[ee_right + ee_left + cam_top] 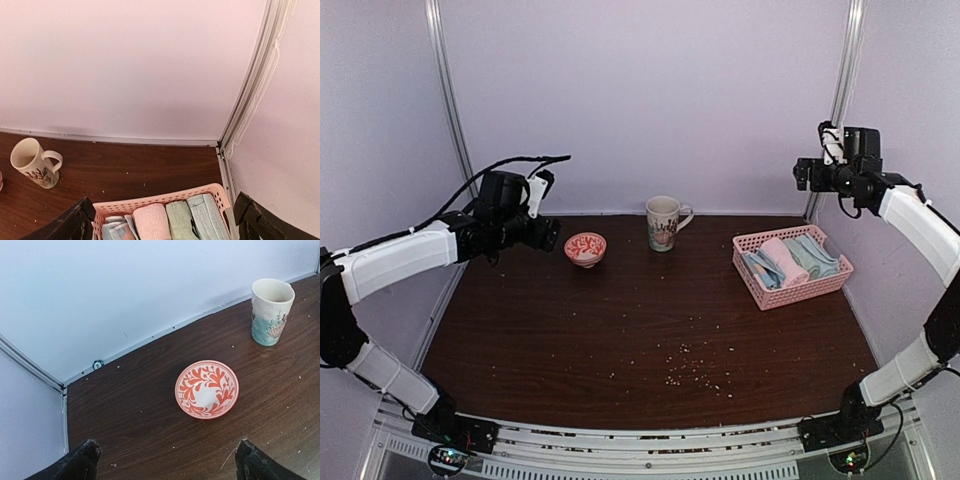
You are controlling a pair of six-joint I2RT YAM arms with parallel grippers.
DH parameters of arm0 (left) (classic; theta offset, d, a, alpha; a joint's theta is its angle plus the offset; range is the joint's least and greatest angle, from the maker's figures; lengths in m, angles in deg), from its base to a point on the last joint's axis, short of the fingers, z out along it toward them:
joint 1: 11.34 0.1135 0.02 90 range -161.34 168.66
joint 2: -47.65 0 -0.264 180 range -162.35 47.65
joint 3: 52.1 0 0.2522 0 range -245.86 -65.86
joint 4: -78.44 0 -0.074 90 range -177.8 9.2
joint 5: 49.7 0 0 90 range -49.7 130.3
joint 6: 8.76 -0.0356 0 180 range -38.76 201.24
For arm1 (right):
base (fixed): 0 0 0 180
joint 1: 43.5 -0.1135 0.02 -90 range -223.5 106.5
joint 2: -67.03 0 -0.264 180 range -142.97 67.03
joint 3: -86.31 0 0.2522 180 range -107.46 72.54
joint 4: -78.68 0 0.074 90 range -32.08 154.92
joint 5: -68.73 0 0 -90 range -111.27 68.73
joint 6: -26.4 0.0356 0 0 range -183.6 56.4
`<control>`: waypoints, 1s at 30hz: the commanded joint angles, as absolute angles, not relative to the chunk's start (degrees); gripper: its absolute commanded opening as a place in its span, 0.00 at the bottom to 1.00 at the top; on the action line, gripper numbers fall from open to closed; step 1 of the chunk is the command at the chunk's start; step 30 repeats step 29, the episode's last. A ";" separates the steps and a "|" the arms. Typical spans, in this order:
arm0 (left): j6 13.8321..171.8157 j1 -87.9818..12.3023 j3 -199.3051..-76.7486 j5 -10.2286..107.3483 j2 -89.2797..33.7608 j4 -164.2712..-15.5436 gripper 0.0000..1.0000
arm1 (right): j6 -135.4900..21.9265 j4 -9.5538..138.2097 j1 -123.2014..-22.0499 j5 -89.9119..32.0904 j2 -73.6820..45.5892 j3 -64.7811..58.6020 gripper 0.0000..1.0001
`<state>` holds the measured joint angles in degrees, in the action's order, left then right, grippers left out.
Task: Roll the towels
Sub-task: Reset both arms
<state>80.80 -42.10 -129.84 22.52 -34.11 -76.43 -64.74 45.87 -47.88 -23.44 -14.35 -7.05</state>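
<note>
Several rolled towels lie side by side in a pink lattice basket (751, 283) at the table's right back: a light blue patched one (760, 269), a pale pink one (784, 260), a sage green one (805, 257) and a pale blue one (824, 254). The right wrist view looks down on the pink towel (151, 222), the green towel (180, 220) and the pale blue towel (207, 217). My right gripper (806, 173) hangs open high above the basket, holding nothing. My left gripper (550, 234) is open and empty over the table's left back, far from the towels.
An orange-patterned bowl (585, 247) sits just right of my left gripper (167, 462), and the left wrist view shows this bowl (206, 389) ahead of the fingers. A mug (663, 222) stands at the back centre. Crumbs dot the dark wooden table (620, 330). Walls enclose three sides.
</note>
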 commanded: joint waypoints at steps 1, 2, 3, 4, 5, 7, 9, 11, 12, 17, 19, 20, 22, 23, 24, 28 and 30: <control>83.89 -41.63 -132.24 18.58 -31.73 -79.04 0.98 | -61.62 51.28 -47.96 -25.87 -13.20 -10.88 1.00; 84.44 -41.60 -134.51 17.78 -31.80 -77.70 0.98 | -61.59 51.26 -47.93 -25.76 -13.38 -11.98 1.00; 84.92 -41.63 -136.64 16.85 -31.70 -75.96 0.98 | -62.53 51.67 -47.90 -26.31 -13.28 -12.68 1.00; 85.27 -41.63 -139.37 15.90 -31.53 -75.10 0.98 | -63.29 52.18 -47.85 -27.32 -12.84 -13.16 1.00; 85.66 -41.63 -141.09 14.85 -31.20 -74.65 0.98 | -63.45 52.50 -47.47 -29.47 -12.37 -13.83 1.00; 86.01 -41.59 -143.14 13.75 -30.31 -74.67 0.98 | -62.88 51.76 -46.87 -35.35 -11.95 -16.66 1.00; 85.83 -41.65 -143.11 13.45 -29.11 -76.24 0.98 | -57.82 53.47 -46.84 -33.87 -11.72 -17.51 1.00; 85.45 -41.58 -140.99 11.61 -27.68 -79.09 0.98 | -52.47 53.97 -46.84 -29.27 -11.80 -17.69 1.00; 84.95 -41.57 -139.15 10.96 -26.68 -81.24 0.98 | -51.94 54.46 -46.84 -28.39 -11.55 -16.90 1.00; 81.46 -41.51 -129.40 8.87 -23.88 -88.06 0.98 | -50.72 55.07 -46.14 -26.26 -9.90 -11.80 1.00; 81.25 -41.49 -128.21 8.24 -23.29 -88.26 0.98 | -50.18 55.44 -45.45 -26.23 -9.32 -10.06 1.00; 81.17 -41.55 -127.98 8.53 -22.85 -88.31 0.98 | -49.87 55.55 -44.97 -26.38 -9.05 -9.34 1.00; 81.04 -41.55 -127.56 9.57 -21.74 -89.11 0.98 | -49.06 56.13 -43.98 -27.98 -8.60 -8.19 1.00; 80.82 -41.52 -127.16 10.19 -21.30 -89.80 0.98 | -48.75 56.29 -43.53 -29.07 -8.56 -7.93 1.00; 80.48 -41.55 -126.78 10.63 -20.89 -90.33 0.98 | -48.59 56.43 -43.24 -29.96 -8.55 -7.83 1.00; 79.70 -41.54 -126.06 10.95 -20.93 -90.71 0.98 | -47.77 57.13 -42.76 -31.73 -8.81 -7.57 1.00; 79.60 -41.50 -126.13 10.86 -21.32 -90.52 0.98 | -47.70 57.20 -42.71 -31.88 -8.86 -7.55 1.00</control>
